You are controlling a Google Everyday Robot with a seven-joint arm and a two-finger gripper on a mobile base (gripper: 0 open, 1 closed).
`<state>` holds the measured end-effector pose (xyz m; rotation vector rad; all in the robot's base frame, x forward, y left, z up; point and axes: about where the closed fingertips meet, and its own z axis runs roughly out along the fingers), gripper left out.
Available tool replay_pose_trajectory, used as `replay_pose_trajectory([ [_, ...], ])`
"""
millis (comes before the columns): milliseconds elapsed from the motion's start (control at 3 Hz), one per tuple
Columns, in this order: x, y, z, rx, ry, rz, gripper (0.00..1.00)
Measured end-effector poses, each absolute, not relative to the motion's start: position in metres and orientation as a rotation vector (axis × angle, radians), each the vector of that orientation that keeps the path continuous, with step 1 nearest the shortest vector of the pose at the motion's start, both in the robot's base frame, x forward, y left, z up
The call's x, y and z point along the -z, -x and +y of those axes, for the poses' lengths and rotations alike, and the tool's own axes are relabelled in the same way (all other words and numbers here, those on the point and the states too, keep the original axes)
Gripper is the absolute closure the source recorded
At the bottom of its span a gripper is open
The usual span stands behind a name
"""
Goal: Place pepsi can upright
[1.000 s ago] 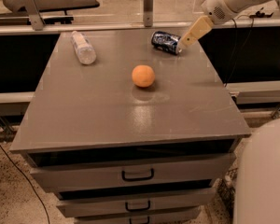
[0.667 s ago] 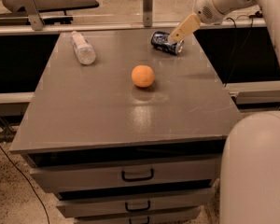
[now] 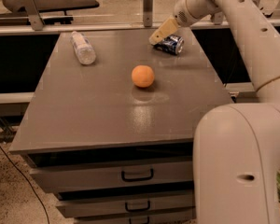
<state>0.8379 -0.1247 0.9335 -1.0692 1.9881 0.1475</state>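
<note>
The pepsi can lies on its side near the far right of the grey tabletop. It is dark blue with a silver end. My gripper reaches in from the upper right on the white arm, its tan fingers just over the can's left end. The fingers cover part of the can, and I cannot tell whether they touch it.
An orange sits in the middle of the table, in front of the can. A clear plastic bottle lies on its side at the far left. My white arm fills the lower right. Drawers are below the tabletop.
My gripper has swung from the right side of the can over to its left end, and the arm now comes further across the view. The can, orange and bottle have not moved.
</note>
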Motion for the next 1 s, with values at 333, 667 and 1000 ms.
replay_pose_trajectory([
  [333, -0.915, -0.851, -0.106, -0.116, 1.089, 2.03, 0.0],
  [667, -0.897, -0.859, -0.098, -0.08, 1.105, 2.086, 0.0],
  [1000, -0.88, -0.862, -0.095, -0.033, 1.135, 2.144, 0.0],
])
